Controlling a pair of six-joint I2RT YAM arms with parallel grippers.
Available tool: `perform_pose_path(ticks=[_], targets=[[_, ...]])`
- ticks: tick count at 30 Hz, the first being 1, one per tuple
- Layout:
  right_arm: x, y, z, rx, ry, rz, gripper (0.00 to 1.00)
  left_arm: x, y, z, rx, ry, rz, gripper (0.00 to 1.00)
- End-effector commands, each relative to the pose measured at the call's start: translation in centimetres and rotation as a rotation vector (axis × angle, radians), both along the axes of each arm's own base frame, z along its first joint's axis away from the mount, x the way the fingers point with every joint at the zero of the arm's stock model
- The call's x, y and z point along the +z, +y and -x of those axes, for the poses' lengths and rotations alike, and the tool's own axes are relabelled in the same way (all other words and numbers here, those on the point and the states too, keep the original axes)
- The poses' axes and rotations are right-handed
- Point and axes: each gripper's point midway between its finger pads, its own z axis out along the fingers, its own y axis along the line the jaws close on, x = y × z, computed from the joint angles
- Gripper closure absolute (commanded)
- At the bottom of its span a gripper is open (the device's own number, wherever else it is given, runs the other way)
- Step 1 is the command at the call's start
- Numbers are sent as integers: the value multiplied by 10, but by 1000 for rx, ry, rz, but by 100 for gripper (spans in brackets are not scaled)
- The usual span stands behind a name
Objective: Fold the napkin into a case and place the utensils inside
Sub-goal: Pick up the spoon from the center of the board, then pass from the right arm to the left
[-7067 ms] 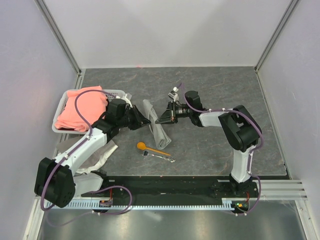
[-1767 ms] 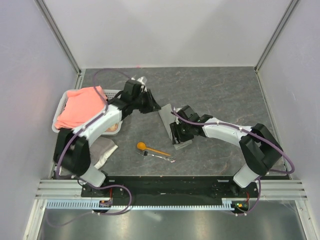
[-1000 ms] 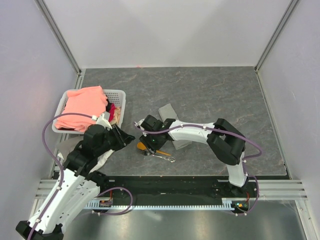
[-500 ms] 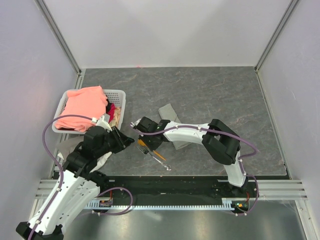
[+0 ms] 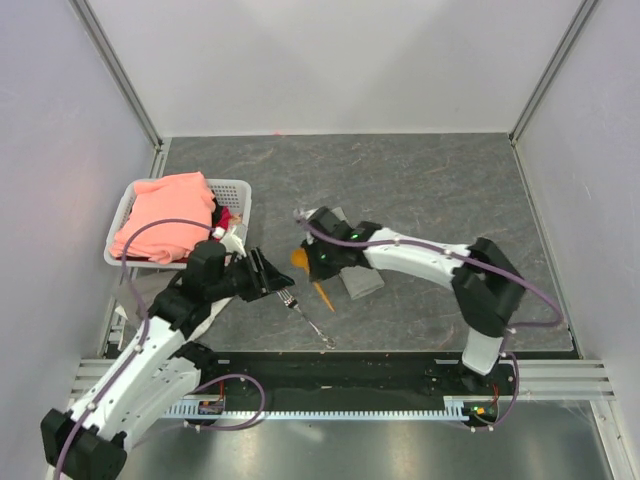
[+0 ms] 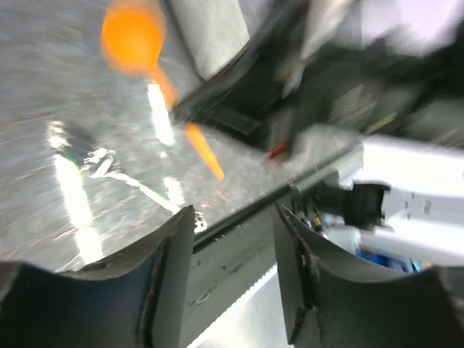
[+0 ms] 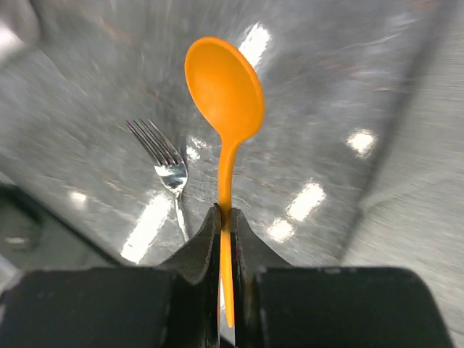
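Right gripper (image 7: 225, 217): jaws pinched narrow on the thin handle of the orange spoon (image 7: 225, 87). The bowl points away from my wrist and the handle's tail runs back between the fingers. I cannot tell whether the spoon clears the table (image 5: 430, 180).

The fork (image 7: 168, 168) lies flat on the table just left of the spoon in my wrist view, tines pointing away, untouched.

My right arm reaches left across the middle of the table. Its forearm passes over the folded grey case (image 5: 364, 284), which lies flat just beside the gripper. Neither the spoon nor the fork is in it.

Left gripper (image 6: 232, 268): fingers (image 6: 170, 283) apart, nothing between them, touching nothing. It hovers just beside the fork's tines, pointing right toward the spoon. My left arm is bent and stands near the white basket (image 5: 243, 188) holding the pink cloth (image 5: 165, 215).
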Motion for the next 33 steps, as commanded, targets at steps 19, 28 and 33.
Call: perform_pose_path(ticks=[19,28,33], targets=[[141,-70,-41,-437,90,-821,100,11,-148,-29,-369,-17,230,48],[125,-81,-25,-412,98,-770,100,5,-151,-24,-413,19,212,93],[106,-118,-25,-297,-92,-468,62,-14,-129,1,-473,91,87,98]])
